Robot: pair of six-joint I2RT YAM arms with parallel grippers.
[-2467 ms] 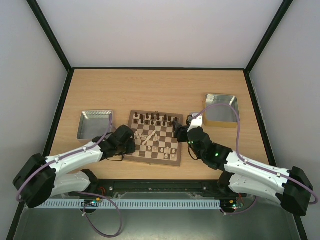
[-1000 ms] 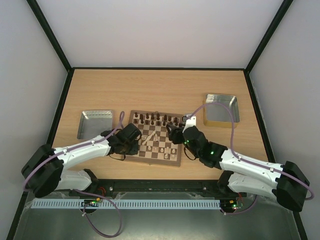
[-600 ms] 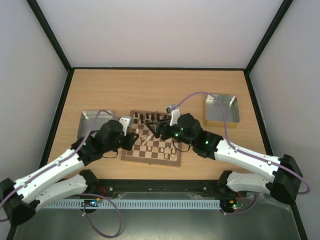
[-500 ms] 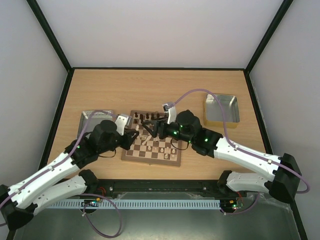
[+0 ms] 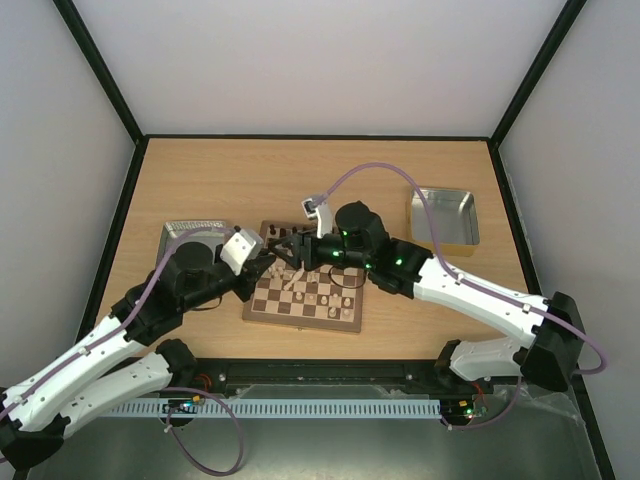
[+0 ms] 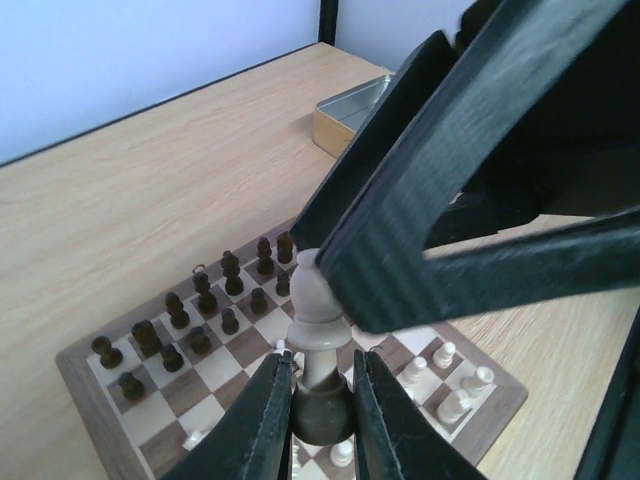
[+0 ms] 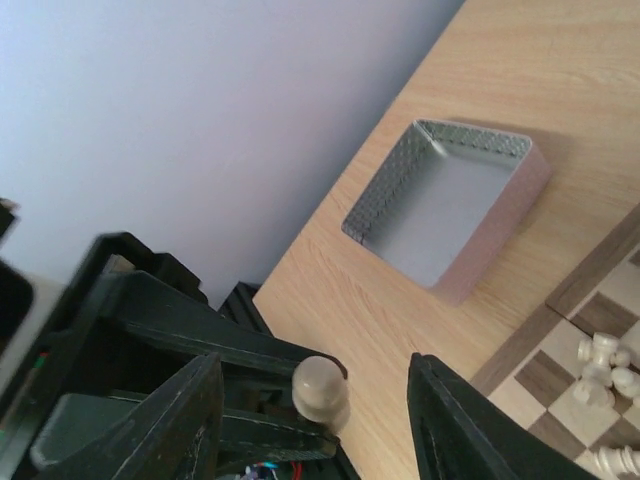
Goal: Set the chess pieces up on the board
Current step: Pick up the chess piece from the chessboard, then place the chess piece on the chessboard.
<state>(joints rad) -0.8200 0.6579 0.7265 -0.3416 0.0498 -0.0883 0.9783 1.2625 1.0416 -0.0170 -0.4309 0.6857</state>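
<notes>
Mostly my right claw (image 7: 313, 362), spread wide, blocks the left wrist view of the board (image 5: 300, 324). My left claw (image 6: 320, 400) clamps an upright cream piece (image 6: 316, 300) with a rounded head.

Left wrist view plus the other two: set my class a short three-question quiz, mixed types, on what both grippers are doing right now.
1. True or false: the left gripper is shut on a cream chess piece.
2. The right gripper is: A) shut on that piece's head; B) open, a finger on either side of its head; C) reaching into a tray.
3. Short answer: what container sits to the right of the board?
Key: 1 true; 2 B; 3 a metal tray.
</notes>
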